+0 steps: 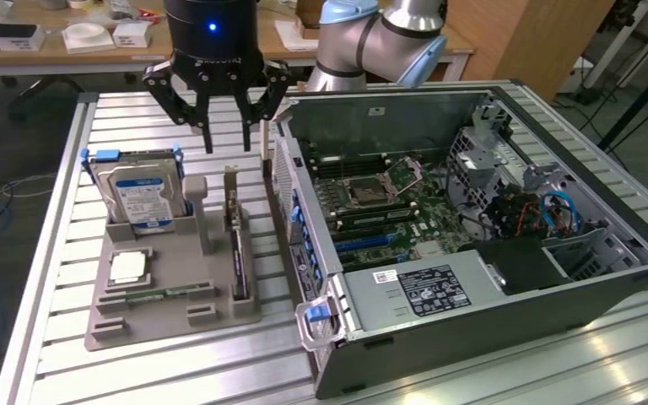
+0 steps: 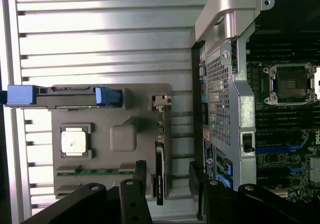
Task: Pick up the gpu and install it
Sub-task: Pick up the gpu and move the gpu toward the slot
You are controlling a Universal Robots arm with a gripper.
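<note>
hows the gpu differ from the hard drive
The gpu is a thin black card with a silver bracket; the hard drive is a thicker silver block with a blue label. The gpu stands nearer the computer case than the hard drive. Both stand upright in the grey holder.

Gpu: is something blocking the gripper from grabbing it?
Nothing visible does. The gpu stands on edge in the gray holder, and the open gripper hangs above it with only air between. The hard drive stands apart, toward the exterior view's left.
</note>
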